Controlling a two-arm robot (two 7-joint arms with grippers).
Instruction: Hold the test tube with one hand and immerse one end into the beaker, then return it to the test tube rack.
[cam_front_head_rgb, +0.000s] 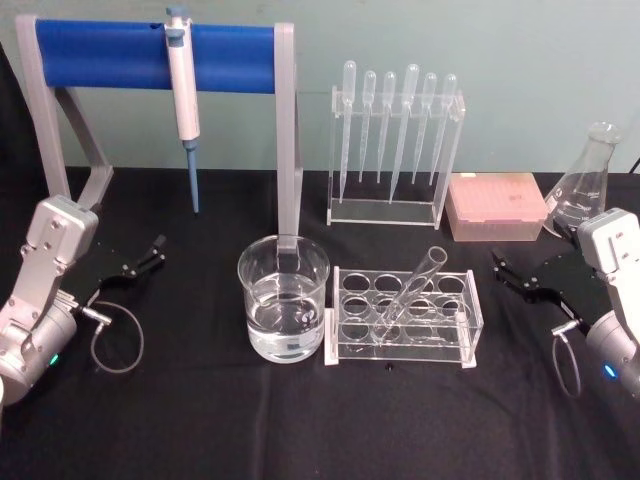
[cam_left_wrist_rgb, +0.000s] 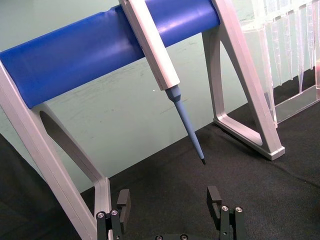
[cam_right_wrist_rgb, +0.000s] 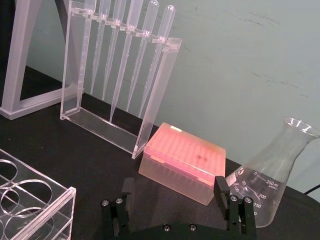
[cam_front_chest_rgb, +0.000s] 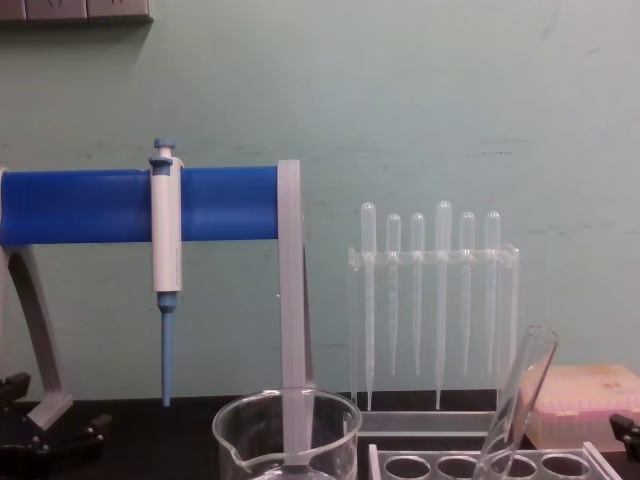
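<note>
Tilted racked test tube (cam_front_head_rgb: 411, 291) beside beaker (cam_front_head_rgb: 283, 305)

Volume marks on the glass flask

The conical flask (cam_right_wrist_rgb: 272, 175) has white printed graduations on its wall: "250 ml" stands highest, with "200" and then "150" lower down. The small print just under "250 ml" is too fine to read. The pink box (cam_right_wrist_rgb: 182, 160) has a dark mark on its lid, but it cannot be read.

Head looks down, chest level; both share beaker (cam_front_head_rgb: 283, 300).
</note>
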